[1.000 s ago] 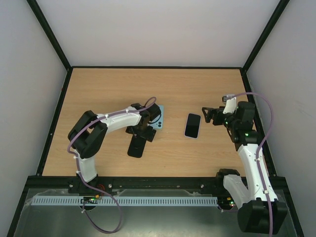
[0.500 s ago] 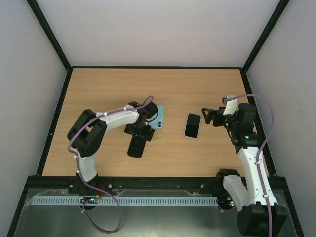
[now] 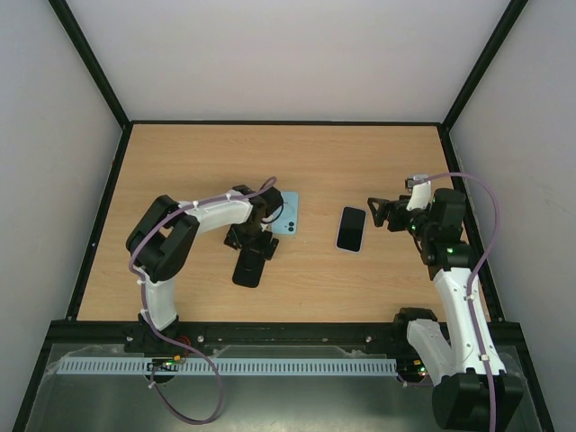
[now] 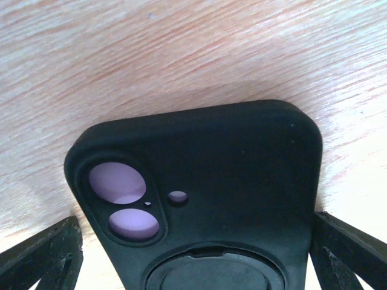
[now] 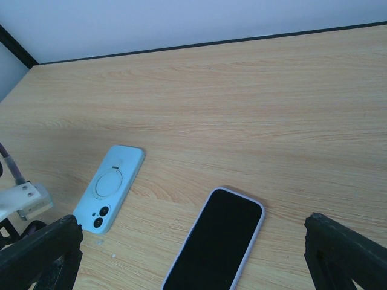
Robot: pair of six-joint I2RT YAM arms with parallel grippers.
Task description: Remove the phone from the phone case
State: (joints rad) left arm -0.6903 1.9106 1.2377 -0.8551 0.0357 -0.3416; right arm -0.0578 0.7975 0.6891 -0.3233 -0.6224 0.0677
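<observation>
The left gripper [image 4: 196, 217] is hanging wide open just over the black phone case [image 4: 242, 163], one finger standing off each side and gripping nothing. Pale lilac is showing through the case's camera holes, so a phone is probably sitting inside it. The right gripper [image 5: 192, 222] is also gaping open and empty, facing a lilac-rimmed phone [image 5: 214, 241] lying screen-up on the wooden table [image 5: 242, 90], with a light blue case [image 5: 110, 187] lying back-up beyond it. I cannot tell whether that phone is bare. Judging by the black case, the removal is not yet underway.
</observation>
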